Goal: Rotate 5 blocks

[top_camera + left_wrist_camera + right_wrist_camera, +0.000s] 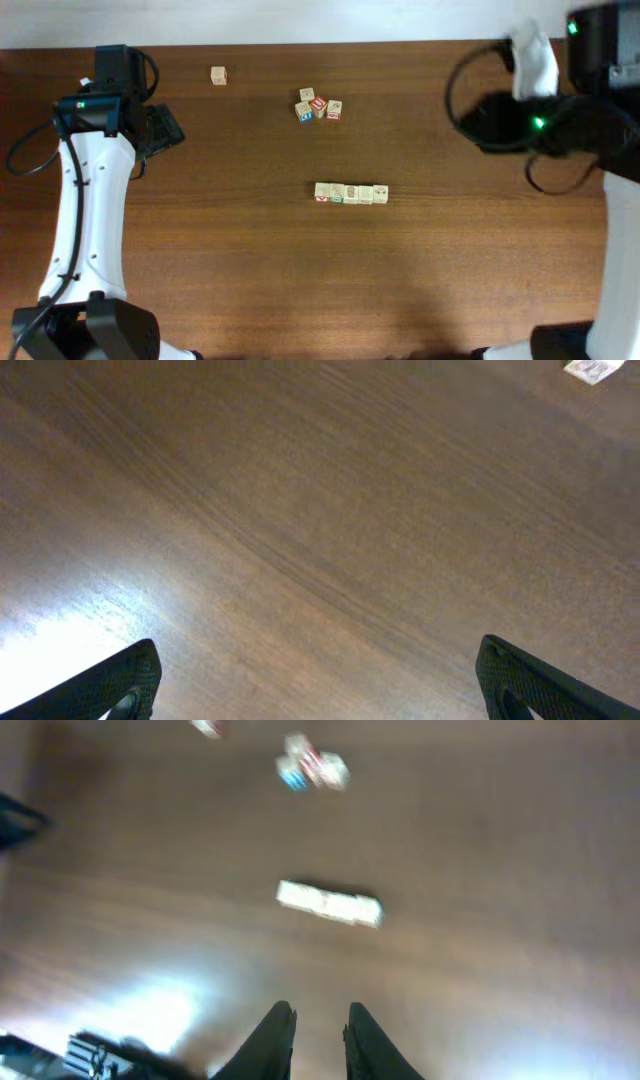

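Blocks (pixel 350 193): row of 5, touching, table (pixel 200 250) ctr. Cube cluster (pixel 318 105) at 11 o'clock of row; lone cube (pixel 218 75) at 10 o'clock, farther out.

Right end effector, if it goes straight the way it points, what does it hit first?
Probably the row of blocks, straight ahead in its blurry wrist view; it might touch bare table just short of them.

Blurred row of blocks (pixel 329 906) beyond slightly parted hand (pixel 320 1008)

White shells, black joints on the left arm (pixel 75 210) and the right arm (pixel 622 250). Black cables (pixel 28 155) loop off both, each has a green light (pixel 538 123) glowing, and the fingers (pixel 120 682) are matte black.
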